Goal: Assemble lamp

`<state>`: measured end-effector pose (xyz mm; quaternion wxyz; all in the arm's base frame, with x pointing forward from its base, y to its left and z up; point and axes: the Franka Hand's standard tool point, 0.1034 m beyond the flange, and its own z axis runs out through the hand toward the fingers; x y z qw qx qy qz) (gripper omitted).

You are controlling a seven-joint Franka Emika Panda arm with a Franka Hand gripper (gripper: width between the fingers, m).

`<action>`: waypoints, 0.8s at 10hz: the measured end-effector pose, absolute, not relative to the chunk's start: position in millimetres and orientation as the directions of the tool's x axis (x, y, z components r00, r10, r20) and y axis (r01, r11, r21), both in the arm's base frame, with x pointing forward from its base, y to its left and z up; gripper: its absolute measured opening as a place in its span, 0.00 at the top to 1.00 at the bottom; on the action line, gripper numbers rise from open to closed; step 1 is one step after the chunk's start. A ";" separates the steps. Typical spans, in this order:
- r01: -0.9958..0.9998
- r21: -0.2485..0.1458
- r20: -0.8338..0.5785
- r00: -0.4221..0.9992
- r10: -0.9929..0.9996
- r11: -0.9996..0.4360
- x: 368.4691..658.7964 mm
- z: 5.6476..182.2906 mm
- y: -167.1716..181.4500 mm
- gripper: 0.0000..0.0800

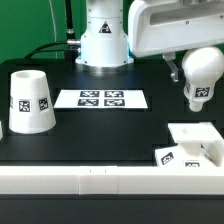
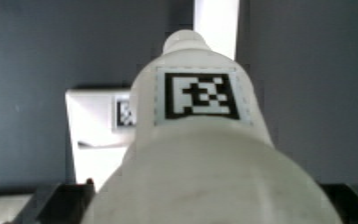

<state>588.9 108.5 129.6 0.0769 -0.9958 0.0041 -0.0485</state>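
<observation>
My gripper [image 1: 199, 63] is shut on the white bulb [image 1: 198, 88] and holds it in the air, narrow end down, above the flat square base [image 1: 192, 142] at the exterior view's right. In the wrist view the bulb [image 2: 194, 150] fills most of the picture, with a square tag on its narrow end. My dark fingers [image 2: 55, 205] show at its sides, and my gripper [image 2: 197, 206] grips its wide end. Part of the base [image 2: 96, 122] shows behind it. The tapered shade [image 1: 29, 102] stands at the exterior view's left, apart.
The marker board [image 1: 100, 98] lies flat on the black table in the middle. The arm's white pedestal [image 1: 104, 45] stands behind it. A white rail [image 1: 100, 182] runs along the table's front edge.
</observation>
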 end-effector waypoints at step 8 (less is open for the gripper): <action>0.058 -0.105 0.425 0.905 0.008 -0.993 611.5 151.7 89.2 0.28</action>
